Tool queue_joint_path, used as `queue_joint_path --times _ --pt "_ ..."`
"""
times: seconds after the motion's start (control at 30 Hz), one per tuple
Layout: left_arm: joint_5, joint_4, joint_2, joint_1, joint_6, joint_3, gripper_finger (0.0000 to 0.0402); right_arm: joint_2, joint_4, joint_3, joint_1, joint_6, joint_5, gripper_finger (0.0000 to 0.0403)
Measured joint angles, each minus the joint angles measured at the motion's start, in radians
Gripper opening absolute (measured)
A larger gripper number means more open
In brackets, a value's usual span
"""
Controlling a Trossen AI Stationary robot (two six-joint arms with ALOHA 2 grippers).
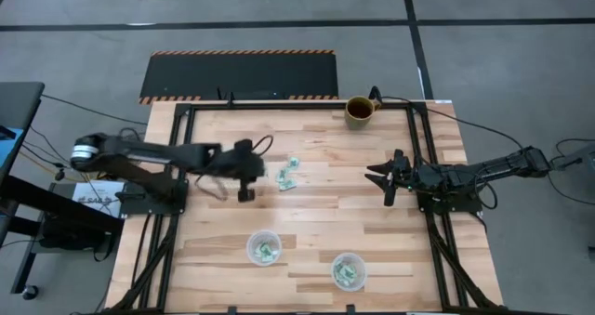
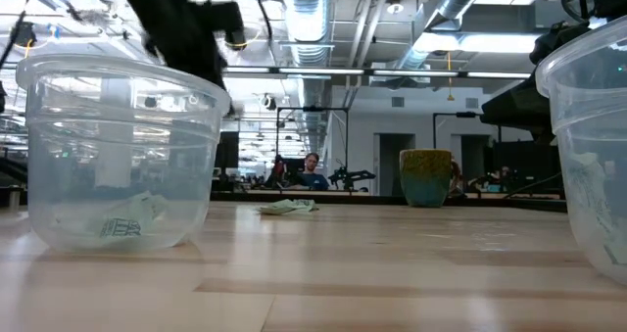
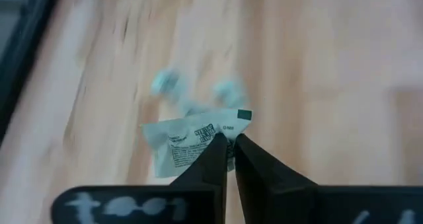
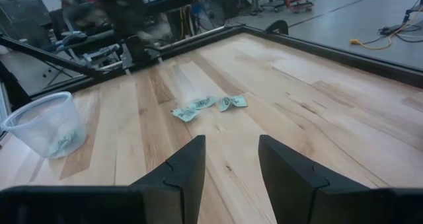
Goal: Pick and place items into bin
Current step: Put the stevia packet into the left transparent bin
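The left gripper (image 1: 258,173) is over the middle of the table (image 1: 316,217), just left of the loose packets. Its fingers (image 3: 254,164) are pressed together, pinching a pale mint-green packet (image 3: 188,145) by one edge. The wrist view shows the packet clear of the tabletop.

The remaining loose packets (image 1: 287,174) lie in a small cluster on the wood, right of the left gripper and toward the far half of the table.

Two clear cups stand near the front edge: the left cup (image 1: 263,248) and the right cup (image 1: 349,270). Each holds packets.

The right gripper (image 1: 383,177) waits at the right side of the table with its fingers (image 4: 178,174) spread and nothing between them.

An olive-green mug (image 1: 360,110) stands at the far edge.
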Motion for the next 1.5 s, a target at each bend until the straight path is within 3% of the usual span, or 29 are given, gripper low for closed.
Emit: queue_joint_path --times 0.13,0.27,0.4,0.6,0.9,1.5 --pt "-0.112 0.011 -0.092 -0.189 -0.149 0.005 0.0002 0.000 0.000 0.000 0.000 0.000 0.000 0.0133" --pt "-0.225 0.010 -0.087 -0.394 -0.319 0.033 0.0001 0.000 0.000 0.000 0.000 0.000 0.000 0.0134" --pt "-0.321 0.002 0.014 -0.558 -0.469 0.090 0.0001 0.000 0.000 0.000 0.000 0.000 0.000 0.0133" --pt "-0.322 -0.027 0.225 -0.692 -0.602 0.221 0.0001 0.000 0.000 0.000 0.000 0.000 0.000 0.0134" --pt "-0.304 -0.195 0.435 -0.714 -0.662 0.403 0.0011 0.000 0.000 0.000 0.000 0.000 0.000 0.0134" --pt "-0.170 -0.231 0.447 -0.607 -0.570 0.455 0.0145 0.000 0.000 0.000 0.000 0.000 0.000 0.0133"
